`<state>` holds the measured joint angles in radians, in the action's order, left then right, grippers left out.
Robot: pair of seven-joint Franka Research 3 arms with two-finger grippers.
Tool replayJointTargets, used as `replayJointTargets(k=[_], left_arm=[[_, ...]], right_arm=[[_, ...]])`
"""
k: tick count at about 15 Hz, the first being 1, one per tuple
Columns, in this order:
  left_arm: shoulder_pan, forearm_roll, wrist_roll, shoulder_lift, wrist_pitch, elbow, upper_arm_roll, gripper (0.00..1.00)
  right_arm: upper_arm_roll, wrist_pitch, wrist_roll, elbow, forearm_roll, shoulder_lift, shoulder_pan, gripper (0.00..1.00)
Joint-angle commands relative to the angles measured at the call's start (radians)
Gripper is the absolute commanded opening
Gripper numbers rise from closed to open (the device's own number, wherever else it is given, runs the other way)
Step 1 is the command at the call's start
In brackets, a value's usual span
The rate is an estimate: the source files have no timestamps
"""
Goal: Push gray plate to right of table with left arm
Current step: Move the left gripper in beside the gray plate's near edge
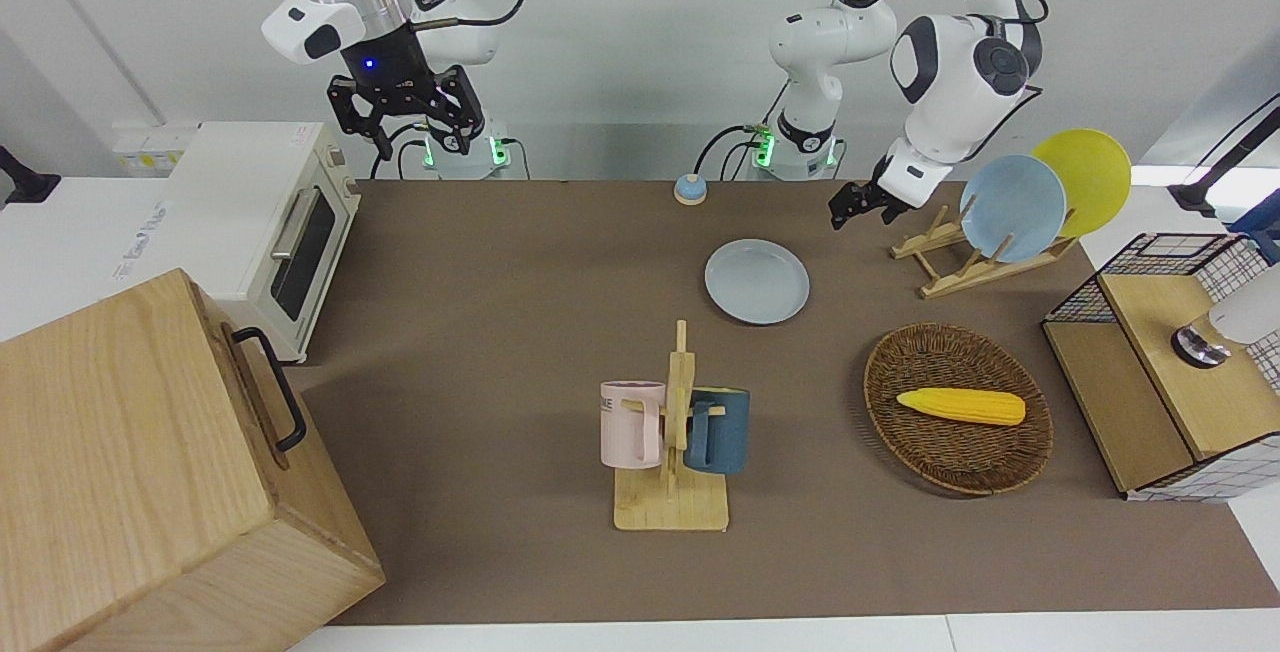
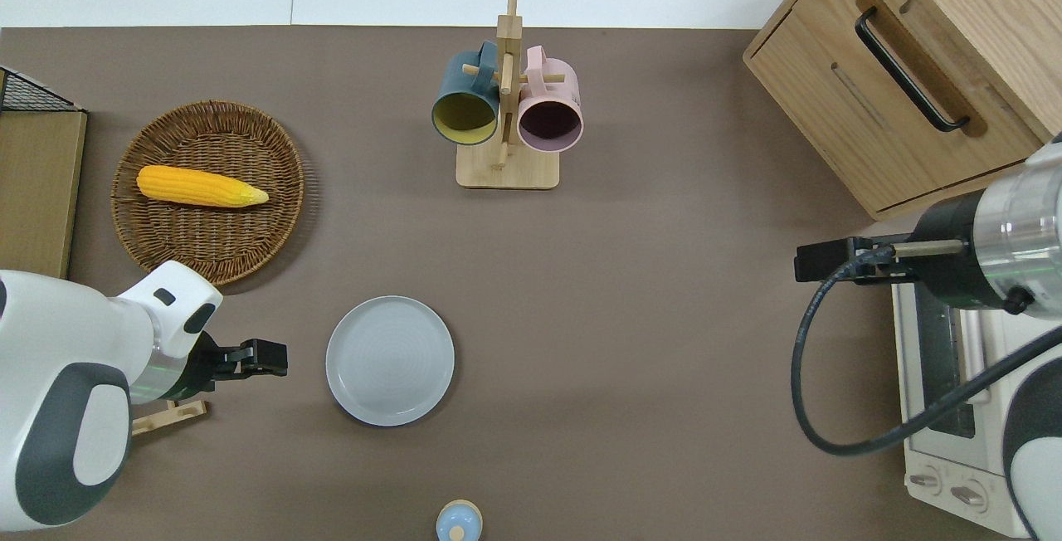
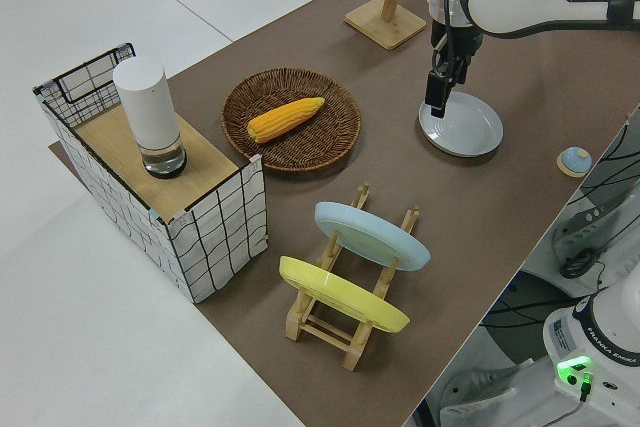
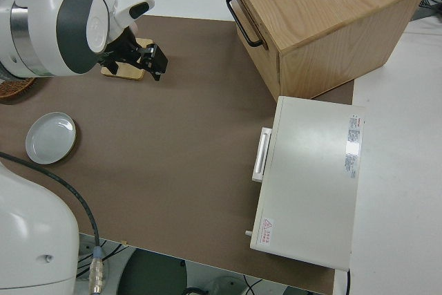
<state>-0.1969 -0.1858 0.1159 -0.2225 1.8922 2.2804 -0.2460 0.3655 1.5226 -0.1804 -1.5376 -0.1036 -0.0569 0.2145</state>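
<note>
The gray plate (image 1: pixel 757 281) (image 2: pixel 390 360) (image 3: pixel 461 124) (image 4: pixel 50 137) lies flat on the brown table (image 1: pixel 500 332), on the robots' half near the middle. My left gripper (image 1: pixel 858 207) (image 2: pixel 270 358) (image 3: pixel 436 102) hangs in the air with its slim black fingers open and empty. It is just off the plate's rim toward the left arm's end of the table, not touching the plate. The right arm is parked, and its gripper (image 1: pixel 405 127) is open and holds nothing.
A mug stand (image 2: pixel 506 109) with a pink and a blue mug stands farther from the robots than the plate. A wicker basket (image 2: pixel 207 251) holds a corn cob. A rack (image 1: pixel 985 257) holds sky-blue and yellow plates. A toaster oven (image 1: pixel 270 222) and a wooden cabinet (image 1: pixel 150 472) fill the right arm's end.
</note>
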Motion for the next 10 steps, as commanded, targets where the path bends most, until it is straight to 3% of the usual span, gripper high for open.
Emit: replayJointTargets(k=[1,7,10], left_arm=[[0.043,-0.017,0.013,-0.034,0.080,0.089,0.008,0.99],[0.083,-0.059,0.024,-0.020,0.220,0.192,0.007,0.99],[0.125,-0.078,0.037,0.035,0.329,0.241,0.007,0.98]], right_arm=[[0.003,-0.005,-0.002,0.014,-0.016,0.006,0.006,0.996],[0.004,-0.005,-0.002,0.014,-0.016,0.006,0.006,0.996],[0.003,-0.005,-0.002,0.014,-0.016,0.006,0.006,0.996]])
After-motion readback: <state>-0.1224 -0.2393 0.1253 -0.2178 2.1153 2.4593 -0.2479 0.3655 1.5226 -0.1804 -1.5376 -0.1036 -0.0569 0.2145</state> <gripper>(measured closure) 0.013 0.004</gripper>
